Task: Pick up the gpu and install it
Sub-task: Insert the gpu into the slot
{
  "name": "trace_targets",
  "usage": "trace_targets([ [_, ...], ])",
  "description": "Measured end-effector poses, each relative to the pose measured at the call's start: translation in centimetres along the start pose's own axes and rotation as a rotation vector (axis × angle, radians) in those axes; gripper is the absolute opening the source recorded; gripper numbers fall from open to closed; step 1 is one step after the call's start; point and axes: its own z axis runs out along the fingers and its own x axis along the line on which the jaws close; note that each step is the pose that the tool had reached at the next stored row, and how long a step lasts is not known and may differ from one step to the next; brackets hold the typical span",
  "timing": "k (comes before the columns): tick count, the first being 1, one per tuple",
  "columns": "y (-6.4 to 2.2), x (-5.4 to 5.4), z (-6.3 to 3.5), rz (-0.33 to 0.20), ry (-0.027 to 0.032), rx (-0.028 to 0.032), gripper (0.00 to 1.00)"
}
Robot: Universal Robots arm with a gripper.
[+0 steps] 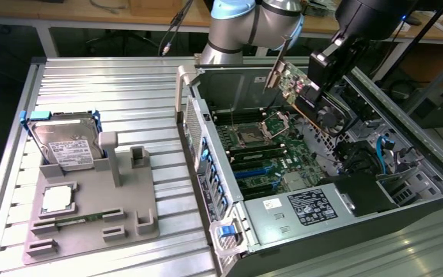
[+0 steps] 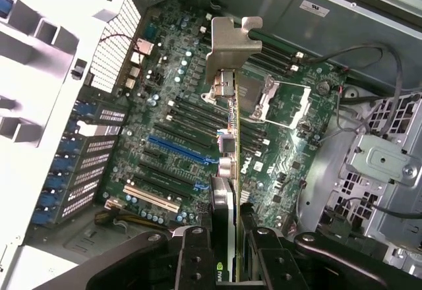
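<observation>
The gpu (image 1: 292, 86) hangs tilted in the air over the open computer case (image 1: 406, 190), above the motherboard (image 1: 271, 158). Its silver bracket (image 1: 274, 70) points toward the case's rear wall. My black gripper (image 1: 312, 88) is shut on the card's far end. In the wrist view the gpu (image 2: 229, 138) runs edge-on away from my gripper (image 2: 231, 257), with the bracket (image 2: 231, 46) at the far end. The card floats above the motherboard (image 2: 165, 105) and its blue slot (image 2: 181, 148) without touching either.
A grey fixture (image 1: 129, 199) on the exterior view's left carries a hard drive (image 1: 67, 144), a processor (image 1: 57, 199) and a memory stick (image 1: 75, 220). Inside the case are the processor socket (image 1: 251, 137), cables (image 1: 383, 153) and a drive cage (image 2: 382, 165).
</observation>
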Motion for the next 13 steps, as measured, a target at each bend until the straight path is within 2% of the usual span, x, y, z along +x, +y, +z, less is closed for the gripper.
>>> trace_targets([
  [13, 0.00, 0.00, 0.00, -0.063, 0.0031, -0.0011, 0.27],
])
